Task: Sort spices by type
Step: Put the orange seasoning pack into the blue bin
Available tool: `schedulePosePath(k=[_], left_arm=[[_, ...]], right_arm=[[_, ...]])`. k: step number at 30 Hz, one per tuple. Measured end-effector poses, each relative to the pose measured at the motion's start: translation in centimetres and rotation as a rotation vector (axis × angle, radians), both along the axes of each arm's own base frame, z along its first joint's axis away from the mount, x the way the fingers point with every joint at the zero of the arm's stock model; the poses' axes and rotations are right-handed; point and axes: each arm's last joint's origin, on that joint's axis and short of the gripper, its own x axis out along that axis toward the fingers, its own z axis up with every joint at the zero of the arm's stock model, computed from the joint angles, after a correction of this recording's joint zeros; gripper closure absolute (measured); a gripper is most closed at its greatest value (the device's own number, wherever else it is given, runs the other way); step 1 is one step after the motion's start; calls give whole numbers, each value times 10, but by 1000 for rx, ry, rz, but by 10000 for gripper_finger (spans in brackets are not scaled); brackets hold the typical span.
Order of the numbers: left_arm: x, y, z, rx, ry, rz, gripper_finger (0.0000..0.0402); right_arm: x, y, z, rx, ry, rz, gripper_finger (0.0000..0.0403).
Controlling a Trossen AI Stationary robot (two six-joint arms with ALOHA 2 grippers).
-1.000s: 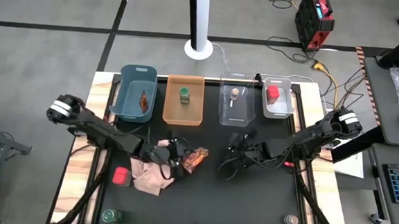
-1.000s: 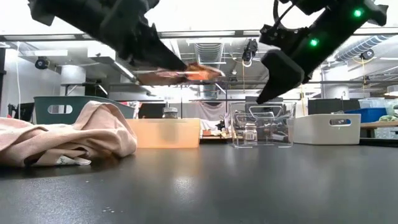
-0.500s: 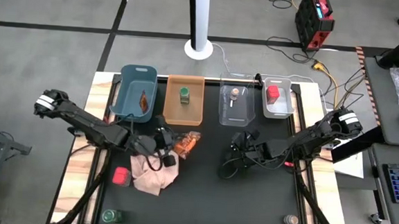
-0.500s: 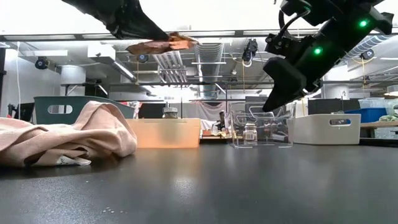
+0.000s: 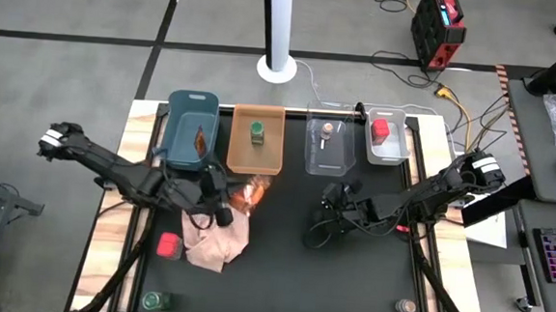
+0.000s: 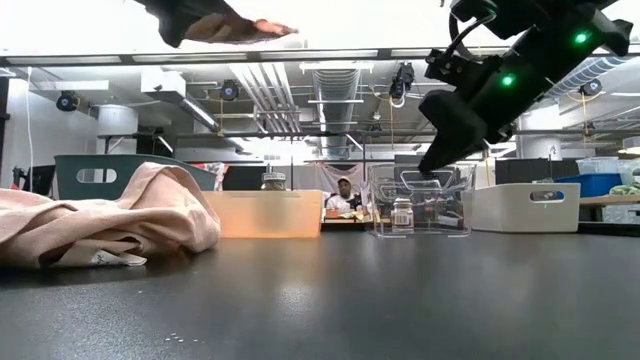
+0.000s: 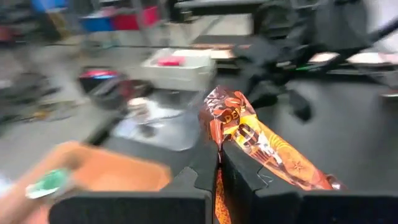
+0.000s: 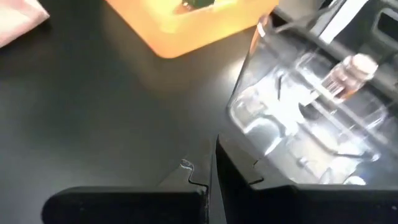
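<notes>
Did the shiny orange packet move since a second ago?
Yes. The foil packet, held by the left end effector, moved up the high view toward the orange bin.

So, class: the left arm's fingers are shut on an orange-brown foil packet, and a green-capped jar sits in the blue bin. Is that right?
Not quite. The high view shows the green-capped jar in the orange bin, not the blue bin, which holds a foil packet. The rest stands: the left gripper has its fingers shut on an orange-brown foil packet.
</notes>
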Motion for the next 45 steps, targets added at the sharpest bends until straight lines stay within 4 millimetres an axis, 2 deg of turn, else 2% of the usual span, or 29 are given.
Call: schedulePosePath(k=[4, 9, 13, 17, 20, 24, 28, 30, 34, 39, 43, 45], left_arm=[[-16, 21, 4, 107, 46, 268, 401], [-45, 56, -5, 360, 21, 865, 401], [-56, 72, -13, 352, -39, 1000, 401], [-57, 81, -35, 382, 9, 1044, 401], [-54, 82, -41, 374, 37, 1032, 401], [-45, 71, -49, 277, 100, 908, 401], [-33, 56, -46, 240, 115, 789, 401], [-24, 46, -41, 220, 120, 699, 401], [-8, 19, -29, 214, 98, 489, 401], [5, -14, -16, 265, 28, 269, 401], [17, -35, -12, 296, -43, 123, 401], [23, -46, -13, 304, -80, 38, 401]], right_arm=[[3, -5, 3, -66, -11, -12, 390], [17, -29, 11, -92, -96, -64, 390], [22, -40, 16, -85, -159, -97, 390], [23, -40, 17, -91, -159, -93, 390], [22, -40, 16, -79, -172, -101, 390], [23, -42, 17, -78, -185, -110, 390], [28, -44, 20, -114, -203, -82, 390], [34, -38, 21, -143, -236, -37, 390], [49, -6, 23, -233, -434, 105, 390], [53, 45, 13, -374, -607, 326, 390], [57, 59, 8, -466, -717, 335, 390], [63, 62, 12, -442, -747, 338, 388]])
